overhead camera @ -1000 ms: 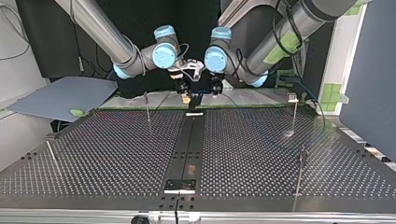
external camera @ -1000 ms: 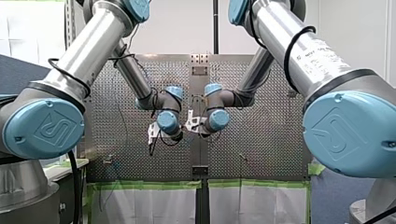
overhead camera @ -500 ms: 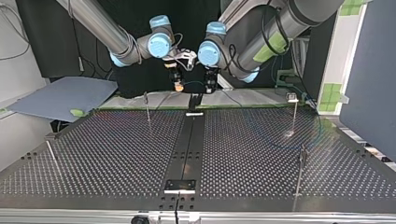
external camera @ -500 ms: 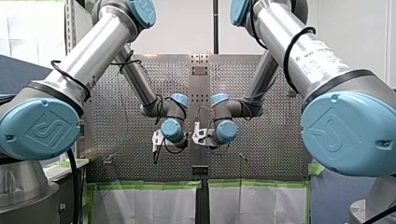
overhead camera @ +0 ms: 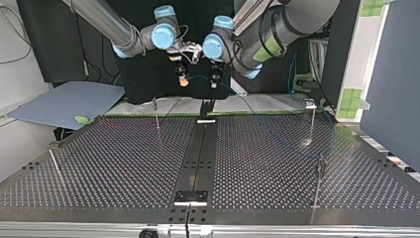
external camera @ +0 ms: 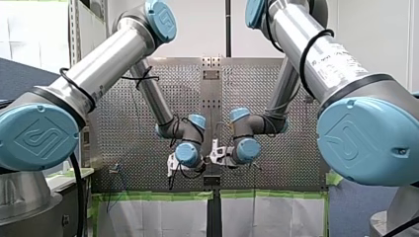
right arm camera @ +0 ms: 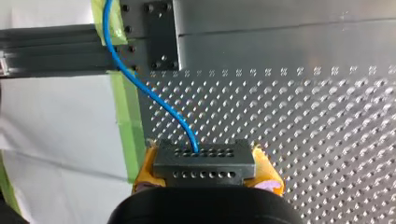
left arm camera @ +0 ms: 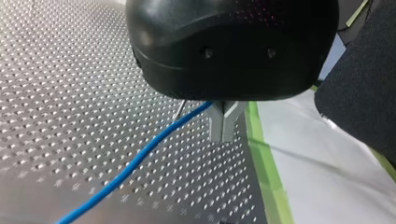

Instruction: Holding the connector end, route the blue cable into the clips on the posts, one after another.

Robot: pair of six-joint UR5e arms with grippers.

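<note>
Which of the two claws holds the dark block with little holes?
My right gripper: the connector sits clamped between its yellow pads, the blue cable leaving it. My left gripper, with metal fingers, pinches only the cable farther along.

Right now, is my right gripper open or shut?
Shut on the connector. In the right wrist view, the right gripper's yellow pads press its two ends, with the cable leading out of it.

white wall (external camera: 197,29) | grey board (overhead camera: 64,101) (top view's left) | dark blue partition (overhead camera: 391,74)
</note>
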